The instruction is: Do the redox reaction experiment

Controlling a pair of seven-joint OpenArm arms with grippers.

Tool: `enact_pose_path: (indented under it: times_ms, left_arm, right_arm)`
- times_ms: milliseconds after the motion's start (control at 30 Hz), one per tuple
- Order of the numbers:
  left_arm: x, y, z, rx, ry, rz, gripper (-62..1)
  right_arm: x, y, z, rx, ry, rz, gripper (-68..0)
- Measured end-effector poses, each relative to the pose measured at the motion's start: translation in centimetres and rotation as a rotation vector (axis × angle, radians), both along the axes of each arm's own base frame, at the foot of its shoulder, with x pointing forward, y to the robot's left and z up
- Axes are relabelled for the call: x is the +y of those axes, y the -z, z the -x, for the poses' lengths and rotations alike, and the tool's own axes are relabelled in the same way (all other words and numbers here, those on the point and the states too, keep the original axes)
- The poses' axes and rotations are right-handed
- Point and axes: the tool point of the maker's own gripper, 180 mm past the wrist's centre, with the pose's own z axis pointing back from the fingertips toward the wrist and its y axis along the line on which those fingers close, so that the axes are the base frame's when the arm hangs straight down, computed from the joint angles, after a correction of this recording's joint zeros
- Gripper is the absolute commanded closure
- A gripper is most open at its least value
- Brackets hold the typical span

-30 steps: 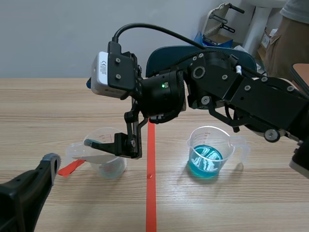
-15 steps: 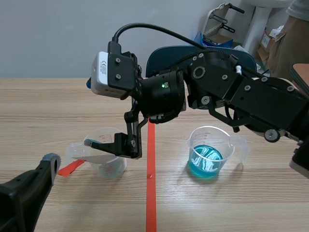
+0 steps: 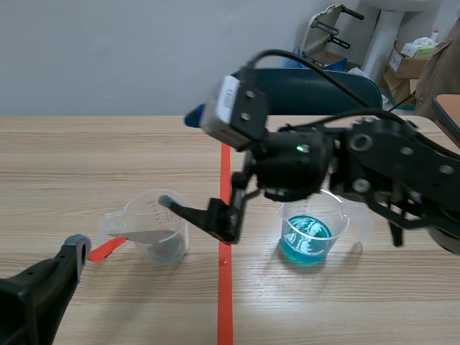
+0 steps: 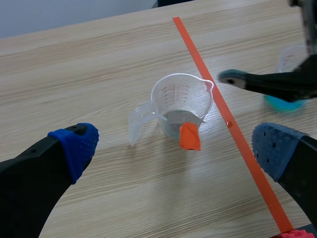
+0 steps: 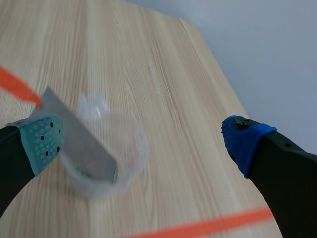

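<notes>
The right claw hangs wide open and empty, one fingertip by the rim of a clear measuring cup that holds a grey metal strip with an orange end. The left claw, also spread and empty, sits well above the table near that cup. A cup of blue liquid stands across the tape line on the tabletop.

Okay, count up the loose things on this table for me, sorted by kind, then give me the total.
Clear measuring cups: 2 (the cup of blue liquid, the cup with the strip)
Metal strip with an orange end: 1
Total: 3
</notes>
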Motion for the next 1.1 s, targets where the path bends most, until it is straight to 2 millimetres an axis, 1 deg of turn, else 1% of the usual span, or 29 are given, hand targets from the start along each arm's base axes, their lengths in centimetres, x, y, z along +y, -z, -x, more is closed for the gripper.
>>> enact_pose_path:
  times_ms: [100,167,300,467,567,700,867,967,1100]
  left_arm:
    - [-0.1,0.0,0.0,-0.004,0.017,-0.026,-62.3]
    - [-0.6,-0.1,0.0,-0.015,0.051,-0.039,-62.3]
    - [-1.8,-0.8,-0.8,-0.059,0.128,-0.046,-62.3]
    - [-2.2,-1.5,-3.0,-0.093,0.146,-0.060,-62.3]
    - [-2.7,-2.4,-4.2,-0.128,0.164,-0.056,-62.3]
    - [-3.1,-3.3,-5.3,-0.163,0.180,-0.058,-62.3]
    - [-3.4,-4.2,-6.4,-0.209,0.202,-0.072,-62.3]
    - [-3.3,-3.5,-6.9,-0.205,0.208,-0.086,-62.3]
    - [-2.5,-1.8,-7.3,-0.168,0.192,-0.095,-62.3]
  right_arm:
    - [-4.4,0.4,0.7,0.062,0.116,-0.005,-67.9]
    - [-6.5,-0.1,1.2,0.076,0.180,-0.011,-67.9]
    - [-9.7,-1.6,2.1,0.077,0.296,-0.016,-67.9]
    - [-12.7,-2.4,3.4,0.096,0.416,0.033,-67.9]
    - [-13.5,-3.5,4.1,0.113,0.462,0.044,-67.9]
    - [-13.4,-5.4,4.9,0.122,0.485,0.014,-67.9]
    - [-13.4,-6.3,5.8,0.157,0.515,0.009,-67.9]
    - [-13.6,-6.8,6.1,0.157,0.533,-0.001,-67.9]
    - [-13.8,-6.4,6.2,0.184,0.560,-0.013,-67.9]
